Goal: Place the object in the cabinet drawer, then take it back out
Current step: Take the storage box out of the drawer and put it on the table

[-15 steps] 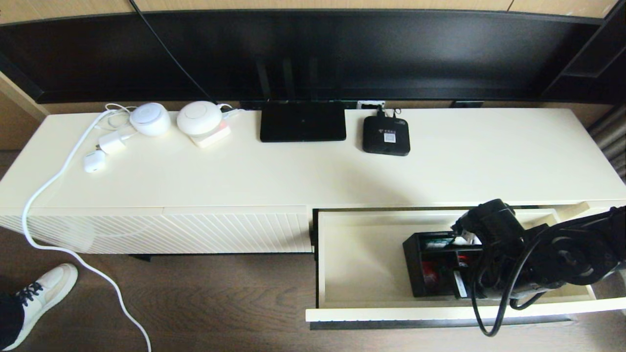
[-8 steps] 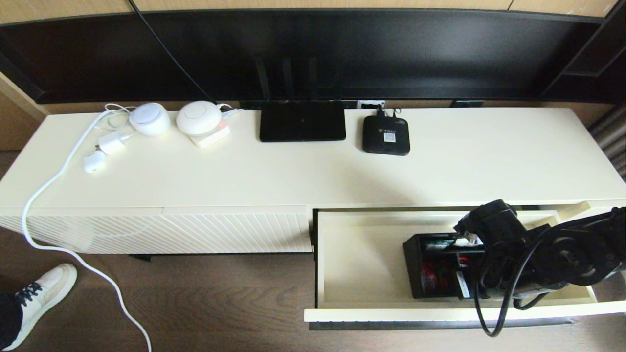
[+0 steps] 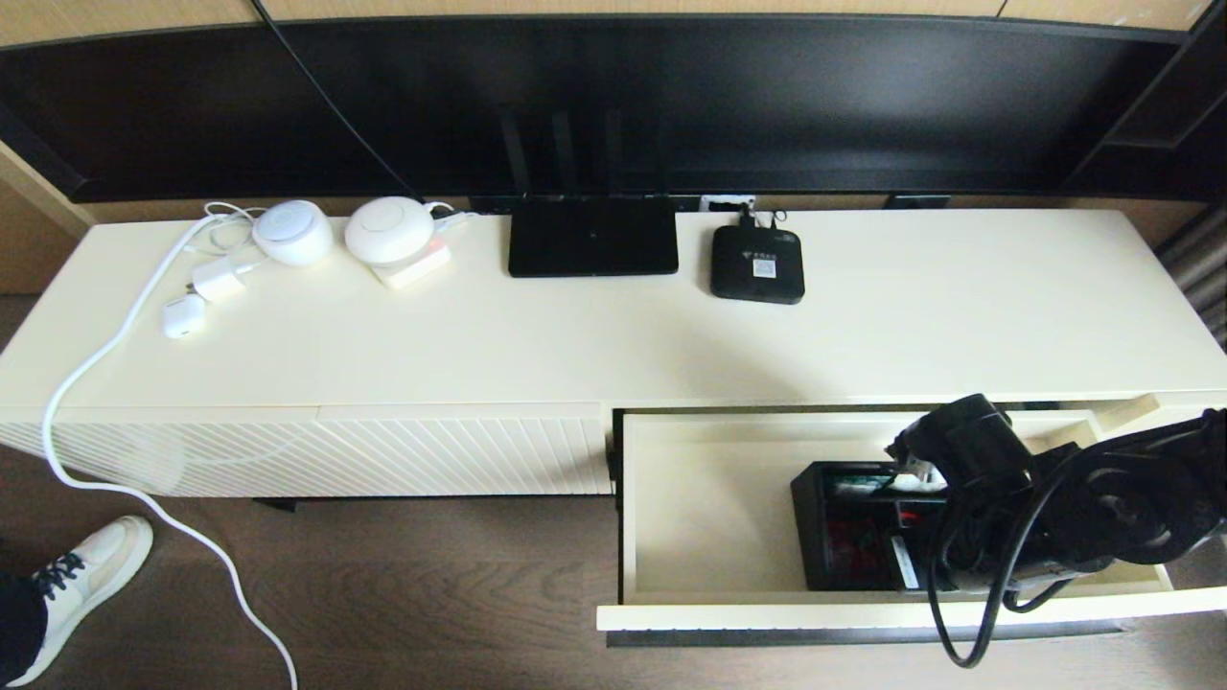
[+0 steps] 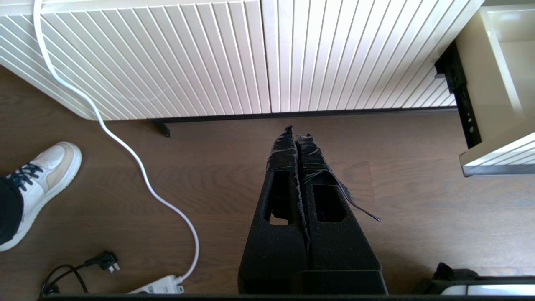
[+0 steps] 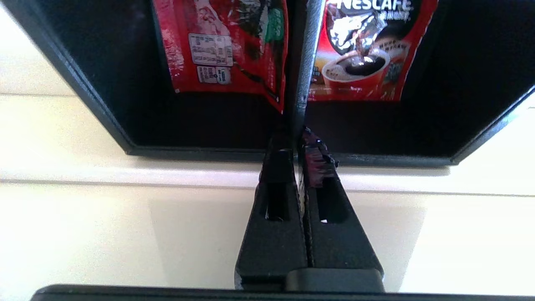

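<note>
Arm (image 3: 1074, 508) covers organizer box (image 3: 848, 541) partly.

- Setting: a home living room, media wall.
- Low cream TV cabinet (image 3: 575, 345) on a wood-plank floor (image 3: 431, 585); dark screen panel (image 3: 613, 96) above it.
- Cabinet top, well beyond the right gripper (image 5: 297, 138): black router (image 3: 592, 237), small set-top box (image 3: 756, 265), white round devices (image 3: 388, 230), chargers (image 3: 219, 281).
- White power cable (image 4: 125, 146) trailing to a floor strip, beside the left gripper (image 4: 296, 133).
- A person's white sneaker (image 4: 39, 167) stands nearby.
</note>
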### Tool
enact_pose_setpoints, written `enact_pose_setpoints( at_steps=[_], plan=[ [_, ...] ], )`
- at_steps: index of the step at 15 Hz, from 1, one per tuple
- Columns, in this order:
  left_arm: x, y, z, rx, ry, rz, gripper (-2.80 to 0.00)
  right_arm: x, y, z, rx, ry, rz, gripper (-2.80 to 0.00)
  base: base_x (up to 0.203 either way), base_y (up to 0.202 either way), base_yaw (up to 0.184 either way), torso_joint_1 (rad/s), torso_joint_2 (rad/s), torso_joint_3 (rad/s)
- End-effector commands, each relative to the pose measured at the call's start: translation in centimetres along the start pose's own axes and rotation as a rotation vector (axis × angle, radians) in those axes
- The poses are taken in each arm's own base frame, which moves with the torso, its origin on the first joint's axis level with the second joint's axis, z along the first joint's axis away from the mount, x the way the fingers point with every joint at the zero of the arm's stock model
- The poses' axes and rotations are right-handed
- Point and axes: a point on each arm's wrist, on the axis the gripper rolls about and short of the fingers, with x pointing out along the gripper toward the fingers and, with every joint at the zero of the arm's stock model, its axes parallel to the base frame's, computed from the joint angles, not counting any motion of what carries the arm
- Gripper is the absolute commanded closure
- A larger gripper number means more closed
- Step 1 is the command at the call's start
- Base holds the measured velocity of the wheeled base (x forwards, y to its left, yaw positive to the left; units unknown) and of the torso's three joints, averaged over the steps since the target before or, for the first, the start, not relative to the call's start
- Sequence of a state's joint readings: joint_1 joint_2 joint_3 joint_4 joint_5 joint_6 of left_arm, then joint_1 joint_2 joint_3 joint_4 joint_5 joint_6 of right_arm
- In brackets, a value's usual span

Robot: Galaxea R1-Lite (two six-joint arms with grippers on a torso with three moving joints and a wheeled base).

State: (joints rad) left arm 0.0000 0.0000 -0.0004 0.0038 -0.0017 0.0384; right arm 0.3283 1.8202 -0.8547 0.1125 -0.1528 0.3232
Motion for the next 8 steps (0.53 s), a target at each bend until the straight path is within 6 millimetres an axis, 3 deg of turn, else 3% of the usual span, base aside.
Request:
enact_pose_setpoints(
  at_steps=[1,8],
  plan=[
    [0.0,0.0,0.0,0.0,0.001,0.0,0.0,-0.9,0.0,0.1,0.003,-0.032,0.009,0.0,0.0,0.0,0.0,0.0,0.0,0.0],
    [0.0,0.0,0.0,0.0,0.0,0.0,0.0,-3.2,-0.3,0.4,0.016,-0.102,0.025,0.0,0.0,0.0,0.0,0.0,0.0,0.0]
  ],
)
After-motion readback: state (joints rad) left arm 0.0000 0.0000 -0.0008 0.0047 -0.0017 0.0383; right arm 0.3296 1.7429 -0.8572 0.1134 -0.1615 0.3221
